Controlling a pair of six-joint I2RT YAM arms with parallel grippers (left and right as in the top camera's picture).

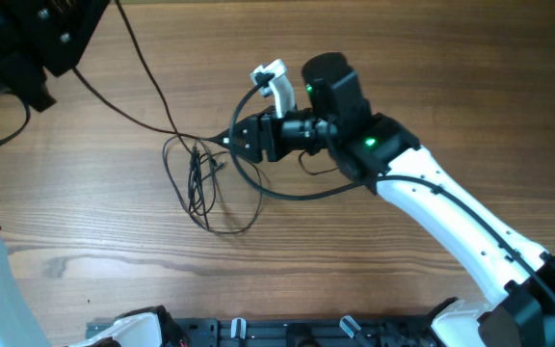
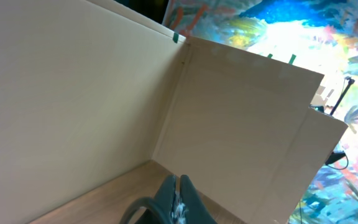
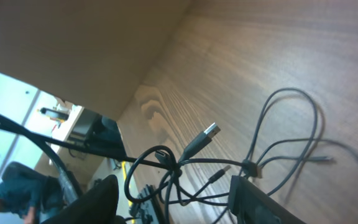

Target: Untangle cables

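Reaching from the robot-side right corner toward the middle of the table (image 1: 403,58), the right gripper (image 1: 231,139) was well above the table, near the cables (image 1: 200,188). These lay in a loose tangle near the table's centre, slightly toward the left edge. In the right wrist view its jaws stood apart, with several crossed strands and a silver-tipped plug (image 3: 211,132) lying between and ahead of the fingers (image 3: 101,196). No strand appeared clamped there. The left gripper (image 2: 179,200) was held over the far left corner, facing a cardboard wall (image 2: 73,93), with its jaws together and a cable held between them.

Progress assessment: the task was judged to be at an early stage.
- The cords overlapped in several narrow loops.
- At least one knot-like crossing showed in the right wrist view.
- No cord had been separated and laid out on its own.

Outstanding work, as judged:
1. Grasp one strand near a plug end.
2. Draw it clear of the loops.
3. Set it apart.
4. Repeat for each further cord.
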